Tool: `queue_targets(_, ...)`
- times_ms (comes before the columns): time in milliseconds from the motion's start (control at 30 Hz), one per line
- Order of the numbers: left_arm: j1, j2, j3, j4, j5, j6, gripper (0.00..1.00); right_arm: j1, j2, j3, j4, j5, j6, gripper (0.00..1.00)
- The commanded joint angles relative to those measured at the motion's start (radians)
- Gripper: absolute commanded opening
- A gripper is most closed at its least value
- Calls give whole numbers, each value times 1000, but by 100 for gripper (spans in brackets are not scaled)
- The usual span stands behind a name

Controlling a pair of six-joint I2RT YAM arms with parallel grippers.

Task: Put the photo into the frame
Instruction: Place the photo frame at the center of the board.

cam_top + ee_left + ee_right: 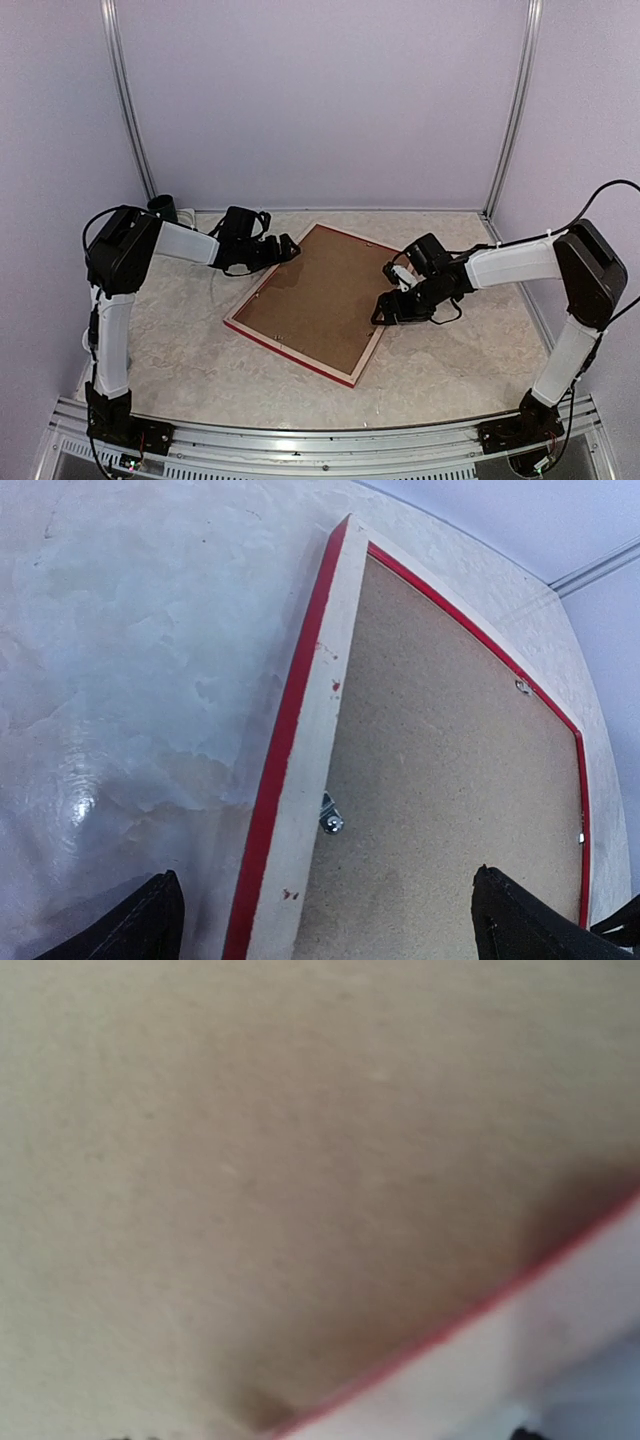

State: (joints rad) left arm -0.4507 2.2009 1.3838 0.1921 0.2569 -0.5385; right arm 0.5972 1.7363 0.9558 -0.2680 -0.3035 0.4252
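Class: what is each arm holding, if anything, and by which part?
The left gripper holds nothing, its jaws wide open over the frame. The right gripper is at the frame's right edge; a hold cannot be told.

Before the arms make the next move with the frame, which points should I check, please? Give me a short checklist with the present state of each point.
1. The frame lies flat on the table, back side up: ok.
2. The backing board sits inside the frame: ok.
3. The photo is in view: not ok; no view shows it, and it may be under the board.
4. The left hand is open and empty over one frame edge: ok.
5. The right hand is open at the opposite edge: ok; whether it touches anything, cannot tell.
6. The metal tab is turned over the board: cannot tell.
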Motion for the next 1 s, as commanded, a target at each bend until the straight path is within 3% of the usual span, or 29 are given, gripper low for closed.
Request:
queue_targets(0, 33, -71, -51, 3, -43, 8, 99, -12, -57, 10, -66, 91, -18, 81)
queue_targets(333, 20, -343, -335, 70, -206, -67, 99, -161, -20, 177, -114, 118, -75, 85)
queue_targets(467, 3, -456, -445, 67, -248, -118, 99, -208, 25, 273, -119, 132, -83, 99)
queue_targets(800, -91, -759, -675, -39, -349, -204, 99, -282, 190, 536, -128, 242, -150, 99)
queue_targets(967, -144, -882, -750, -111, -365, -240, 99, -319, 268, 626, -84, 228, -176, 99)
